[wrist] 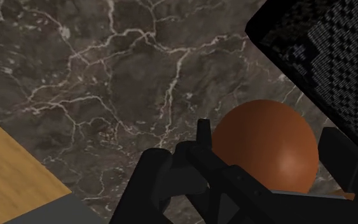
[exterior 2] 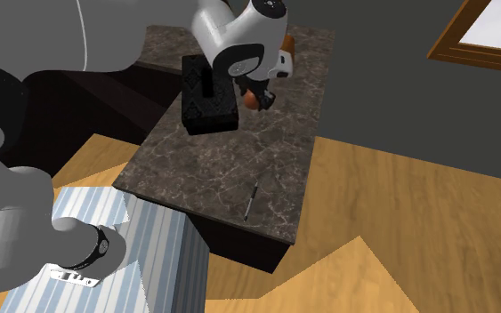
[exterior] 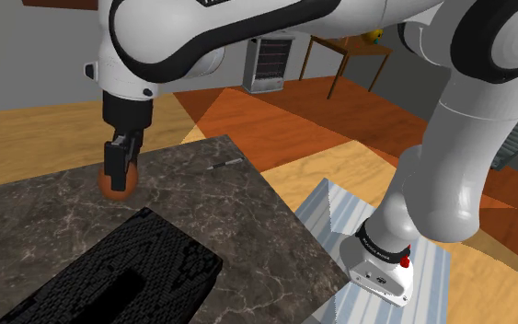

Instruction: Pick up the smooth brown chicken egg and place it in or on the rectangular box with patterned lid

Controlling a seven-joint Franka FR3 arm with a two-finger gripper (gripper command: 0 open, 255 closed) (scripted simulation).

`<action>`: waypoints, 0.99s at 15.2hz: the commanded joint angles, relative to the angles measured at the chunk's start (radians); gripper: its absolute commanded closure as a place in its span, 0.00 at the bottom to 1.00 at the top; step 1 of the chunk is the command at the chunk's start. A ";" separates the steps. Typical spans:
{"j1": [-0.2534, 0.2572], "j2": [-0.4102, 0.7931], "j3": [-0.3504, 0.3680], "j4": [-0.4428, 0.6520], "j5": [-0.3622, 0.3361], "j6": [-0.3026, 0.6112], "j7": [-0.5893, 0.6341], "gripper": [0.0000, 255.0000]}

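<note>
Gripper (exterior: 119, 173) was open wide around the brown egg (wrist: 266, 149), fingers across its widest part, prob. for a secure hold. Egg was low at the marble tabletop (exterior: 220, 207), near the black patterned box (exterior: 128, 276).

- No word, label, brand or number can be read anywhere.
- The dark band on the arm's base (exterior: 377, 245) carries pale marks, too small to read.
</note>
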 commanded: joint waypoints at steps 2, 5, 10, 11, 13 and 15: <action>0.000 -0.012 0.000 0.027 -0.003 -0.037 0.012 1.00; -0.001 -0.022 0.000 0.055 -0.005 -0.073 0.021 1.00; -0.002 -0.033 -0.001 0.100 -0.009 -0.128 0.035 1.00; 0.010 -0.041 0.008 0.087 -0.009 -0.118 0.054 1.00; 0.035 -0.056 0.025 0.064 -0.011 -0.098 0.094 1.00; 0.061 -0.067 0.042 0.047 -0.014 -0.079 0.136 1.00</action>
